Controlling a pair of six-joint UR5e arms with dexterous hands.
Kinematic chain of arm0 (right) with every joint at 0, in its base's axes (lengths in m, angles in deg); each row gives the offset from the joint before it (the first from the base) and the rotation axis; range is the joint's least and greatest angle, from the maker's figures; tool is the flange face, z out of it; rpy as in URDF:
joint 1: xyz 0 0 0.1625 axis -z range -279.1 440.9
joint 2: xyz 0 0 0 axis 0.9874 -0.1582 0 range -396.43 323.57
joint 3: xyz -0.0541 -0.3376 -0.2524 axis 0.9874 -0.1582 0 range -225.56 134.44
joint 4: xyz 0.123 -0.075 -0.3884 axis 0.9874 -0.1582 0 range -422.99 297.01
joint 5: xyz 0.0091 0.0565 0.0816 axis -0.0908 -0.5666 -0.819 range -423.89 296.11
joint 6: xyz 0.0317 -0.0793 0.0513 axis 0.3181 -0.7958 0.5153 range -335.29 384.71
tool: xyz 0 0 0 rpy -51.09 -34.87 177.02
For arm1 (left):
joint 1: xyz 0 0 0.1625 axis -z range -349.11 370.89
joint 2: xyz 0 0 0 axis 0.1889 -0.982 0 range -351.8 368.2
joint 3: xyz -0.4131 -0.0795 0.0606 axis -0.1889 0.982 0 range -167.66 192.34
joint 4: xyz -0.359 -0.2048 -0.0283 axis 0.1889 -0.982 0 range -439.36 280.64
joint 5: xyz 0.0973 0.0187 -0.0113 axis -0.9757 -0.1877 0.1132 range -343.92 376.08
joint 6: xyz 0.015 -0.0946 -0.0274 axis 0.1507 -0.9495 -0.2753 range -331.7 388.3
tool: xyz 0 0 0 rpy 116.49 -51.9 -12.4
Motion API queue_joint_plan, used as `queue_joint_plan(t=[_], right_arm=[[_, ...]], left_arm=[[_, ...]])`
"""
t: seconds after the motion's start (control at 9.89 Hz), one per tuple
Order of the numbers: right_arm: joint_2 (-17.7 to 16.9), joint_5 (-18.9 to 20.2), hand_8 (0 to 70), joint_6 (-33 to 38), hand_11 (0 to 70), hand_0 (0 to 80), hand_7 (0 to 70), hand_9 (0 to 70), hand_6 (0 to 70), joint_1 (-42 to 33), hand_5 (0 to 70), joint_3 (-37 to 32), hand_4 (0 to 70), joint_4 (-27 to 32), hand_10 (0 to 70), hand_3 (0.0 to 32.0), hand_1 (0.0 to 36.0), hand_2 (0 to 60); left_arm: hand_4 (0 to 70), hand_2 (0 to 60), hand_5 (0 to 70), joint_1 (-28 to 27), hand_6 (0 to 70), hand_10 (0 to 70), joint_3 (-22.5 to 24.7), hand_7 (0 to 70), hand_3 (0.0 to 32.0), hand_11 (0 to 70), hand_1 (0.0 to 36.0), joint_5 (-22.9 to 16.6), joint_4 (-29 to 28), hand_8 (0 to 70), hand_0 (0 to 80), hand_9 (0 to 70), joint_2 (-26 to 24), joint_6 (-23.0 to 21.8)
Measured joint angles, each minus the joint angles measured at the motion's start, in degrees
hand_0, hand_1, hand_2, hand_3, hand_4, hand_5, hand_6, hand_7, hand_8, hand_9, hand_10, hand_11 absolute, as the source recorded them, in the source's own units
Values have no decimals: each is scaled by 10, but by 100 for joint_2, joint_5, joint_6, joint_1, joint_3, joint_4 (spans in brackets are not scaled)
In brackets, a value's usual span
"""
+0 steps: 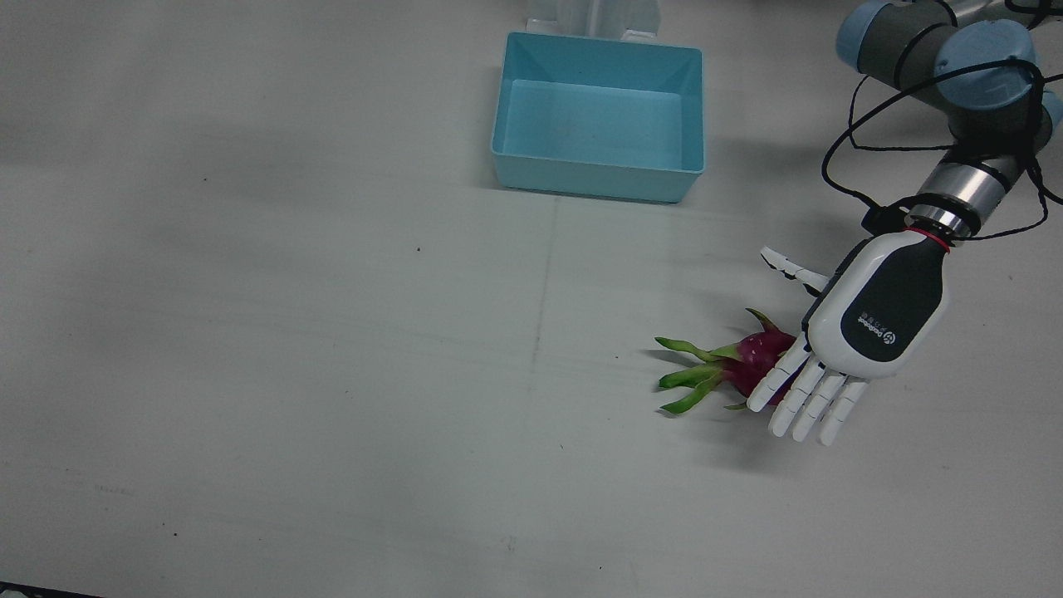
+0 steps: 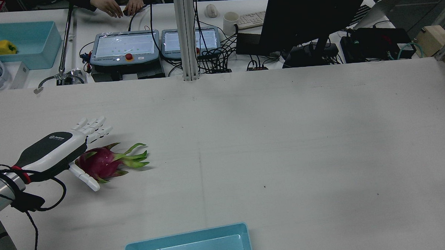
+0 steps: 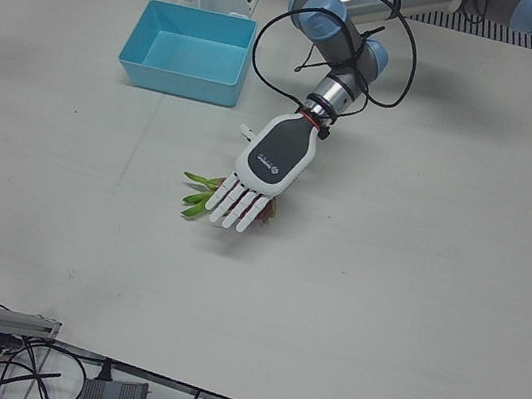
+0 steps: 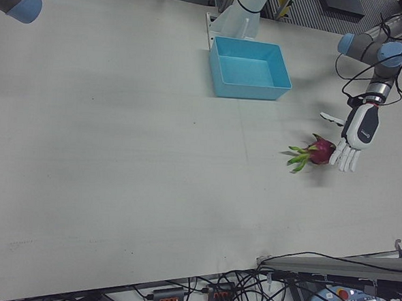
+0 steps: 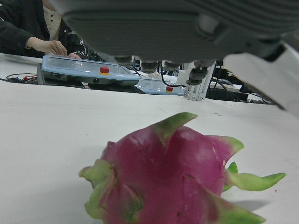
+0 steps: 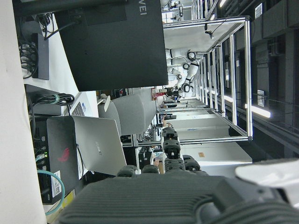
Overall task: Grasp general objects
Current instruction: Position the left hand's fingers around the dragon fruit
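Note:
A magenta dragon fruit [image 1: 751, 359] with green leafy tips lies on the white table; it also shows in the rear view [image 2: 101, 162], the left-front view [image 3: 208, 195], the right-front view [image 4: 315, 151] and close up in the left hand view [image 5: 173, 182]. My left hand [image 1: 864, 332] hovers palm-down over the fruit's rounded end, fingers spread and straight, thumb out to the side. It holds nothing. It also shows in the rear view [image 2: 64, 147] and the left-front view [image 3: 263, 164]. My right hand shows only in its own view [image 6: 173, 200], its fingers raised against the lab background.
An empty light-blue bin [image 1: 600, 116] stands at the robot's side of the table, between the arms. Black cables [image 1: 864, 141] hang from the left wrist. Operators' desk with pendants, a monitor and cables lies beyond the far table edge [image 2: 220, 70].

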Motion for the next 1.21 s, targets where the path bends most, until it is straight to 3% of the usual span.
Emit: queue_joint_plan(t=[0.2, 0.4, 0.51, 0.71, 1.21], right_arm=[[0, 0, 0, 0, 0, 0, 0, 0, 0, -2, 0, 0, 0, 0, 0, 0, 0, 0], [0, 0, 0, 0, 0, 0, 0, 0, 0, -3, 0, 0, 0, 0, 0, 0, 0, 0], [0, 0, 0, 0, 0, 0, 0, 0, 0, -2, 0, 0, 0, 0, 0, 0, 0, 0], [0, 0, 0, 0, 0, 0, 0, 0, 0, -2, 0, 0, 0, 0, 0, 0, 0, 0], [0, 0, 0, 0, 0, 0, 0, 0, 0, 0, 0, 0, 0, 0, 0, 0, 0, 0]], left_arm=[[11, 0, 0, -27, 0, 0, -203, 0, 10, 0, 1, 79, -82, 60, 337, 0, -12, 151], [0, 0, 0, -31, 0, 0, -330, 0, 46, 0, 25, 117, -272, 46, 383, 0, -23, 498], [0, 0, 0, -33, 0, 0, -361, 0, 42, 0, 35, 129, -339, 44, 392, 0, -23, 627], [0, 0, 0, -32, 0, 0, -433, 0, 68, 0, 48, 174, -563, 42, 406, 0, -32, 989], [0, 0, 0, -86, 0, 0, -591, 0, 98, 0, 69, 624, -990, 34, 430, 0, -17, 1402]])
